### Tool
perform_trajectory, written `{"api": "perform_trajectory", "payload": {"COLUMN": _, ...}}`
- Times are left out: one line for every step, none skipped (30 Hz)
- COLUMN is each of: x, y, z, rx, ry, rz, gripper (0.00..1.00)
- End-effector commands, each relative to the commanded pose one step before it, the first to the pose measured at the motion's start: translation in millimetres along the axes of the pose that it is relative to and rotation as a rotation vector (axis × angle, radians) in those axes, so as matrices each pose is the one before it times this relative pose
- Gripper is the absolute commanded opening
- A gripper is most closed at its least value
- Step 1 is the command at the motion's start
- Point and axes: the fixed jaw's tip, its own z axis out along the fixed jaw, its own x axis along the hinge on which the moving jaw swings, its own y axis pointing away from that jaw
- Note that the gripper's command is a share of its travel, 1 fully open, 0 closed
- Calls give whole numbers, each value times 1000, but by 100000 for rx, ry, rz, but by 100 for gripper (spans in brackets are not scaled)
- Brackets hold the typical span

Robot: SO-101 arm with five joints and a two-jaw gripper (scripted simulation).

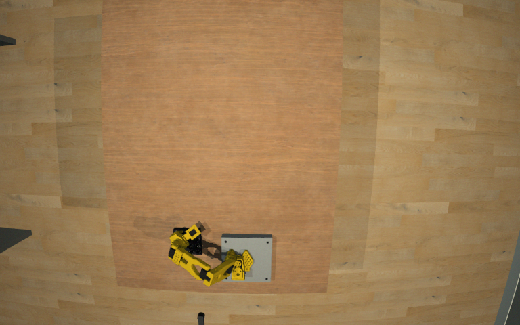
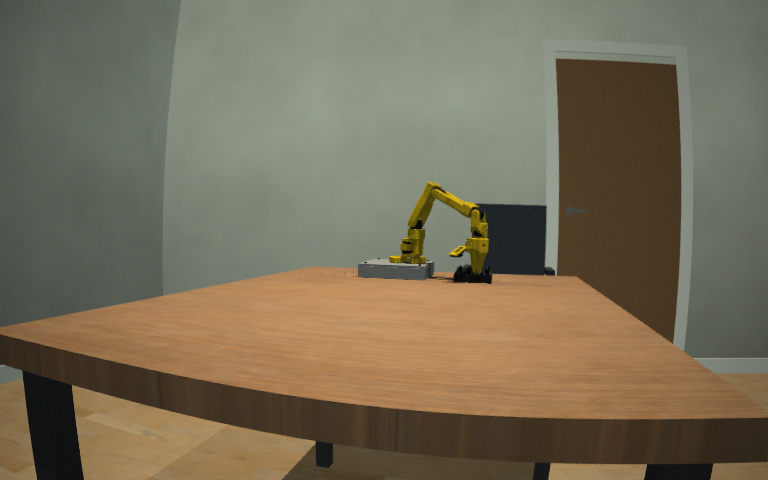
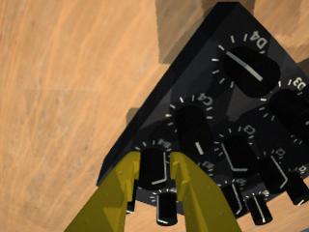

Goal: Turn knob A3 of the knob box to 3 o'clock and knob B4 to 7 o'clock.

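The black knob box [image 1: 198, 248] [image 2: 464, 279] [image 3: 219, 79] lies beside the arm's base. In the wrist view, my gripper [image 3: 154, 160] points down with its fingers on either side of knob B4 [image 3: 152, 169]. It is open only narrowly, with a thin gap at the right finger. B4's white line runs down its right side and bends left at the bottom. The knob [image 3: 166, 213] below seems to be A3; its white line is low on its left. A4 is mostly behind the left finger and B3 behind the right. The top view does not show the fingertips.
Knob C4 [image 3: 194, 128] stands just above the right finger, and knob C3 [image 3: 238, 152] is to its right. The large knob D4 [image 3: 251, 70] is near the box's upper corner. The arm's base stands on a grey plate [image 1: 261, 248] [image 2: 390, 271] beside the box.
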Motion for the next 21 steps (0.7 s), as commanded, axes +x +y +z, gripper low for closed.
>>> {"api": "perform_trajectory", "payload": {"x": -1300, "y": -135, "z": -5433, "rx": 251, "ry": 79, "rz": -9, "gripper": 8}}
{"api": "perform_trajectory", "payload": {"x": 0, "y": 0, "z": 0, "rx": 0, "ry": 0, "rz": 0, "gripper": 8}}
{"api": "perform_trajectory", "payload": {"x": 0, "y": 0, "z": 0, "rx": 0, "ry": 0, "rz": 0, "gripper": 8}}
{"api": "perform_trajectory", "payload": {"x": 51, "y": 50, "z": -1278, "rx": -2, "ry": -1, "rz": -2, "gripper": 8}}
{"api": "perform_trajectory", "payload": {"x": 51, "y": 51, "z": -1356, "rx": 0, "ry": 0, "rz": 0, "gripper": 8}}
{"api": "perform_trajectory", "payload": {"x": 51, "y": 39, "z": -1422, "rx": 0, "ry": 0, "rz": 0, "gripper": 8}}
{"api": "perform_trajectory", "payload": {"x": 39, "y": 32, "z": -1476, "rx": 0, "ry": 0, "rz": 0, "gripper": 8}}
{"api": "perform_trajectory", "payload": {"x": 33, "y": 26, "z": -1524, "rx": 0, "ry": 0, "rz": 0, "gripper": 8}}
{"api": "perform_trajectory", "payload": {"x": 33, "y": 8, "z": -1560, "rx": 0, "ry": 0, "rz": 0, "gripper": 8}}
{"api": "perform_trajectory", "payload": {"x": 15, "y": 8, "z": -1578, "rx": 0, "ry": 0, "rz": 0, "gripper": 8}}
{"api": "perform_trajectory", "payload": {"x": 15, "y": -10, "z": -1584, "rx": 0, "ry": 0, "rz": 0, "gripper": 8}}
{"api": "perform_trajectory", "payload": {"x": 3, "y": -16, "z": -1578, "rx": 0, "ry": 0, "rz": 0, "gripper": 8}}
{"api": "perform_trajectory", "payload": {"x": -9, "y": -34, "z": -1566, "rx": 0, "ry": 0, "rz": 0, "gripper": 8}}
{"api": "perform_trajectory", "payload": {"x": -9, "y": -34, "z": -1536, "rx": 0, "ry": 0, "rz": 0, "gripper": 8}}
{"api": "perform_trajectory", "payload": {"x": -21, "y": -52, "z": -1494, "rx": 0, "ry": 0, "rz": 0, "gripper": 8}}
{"api": "perform_trajectory", "payload": {"x": -27, "y": -52, "z": -1446, "rx": 0, "ry": 0, "rz": 0, "gripper": 8}}
{"api": "perform_trajectory", "payload": {"x": -33, "y": -64, "z": -1374, "rx": 0, "ry": 0, "rz": 0, "gripper": 8}}
{"api": "perform_trajectory", "payload": {"x": -38, "y": -63, "z": -1302, "rx": 0, "ry": 0, "rz": 0, "gripper": 8}}
{"api": "perform_trajectory", "payload": {"x": 0, "y": 0, "z": 0, "rx": 0, "ry": 0, "rz": 0, "gripper": 8}}
{"api": "perform_trajectory", "payload": {"x": 0, "y": 0, "z": 0, "rx": 0, "ry": 0, "rz": 0, "gripper": 8}}
{"api": "perform_trajectory", "payload": {"x": -35, "y": -70, "z": -1225, "rx": 3, "ry": 0, "rz": -1, "gripper": 8}}
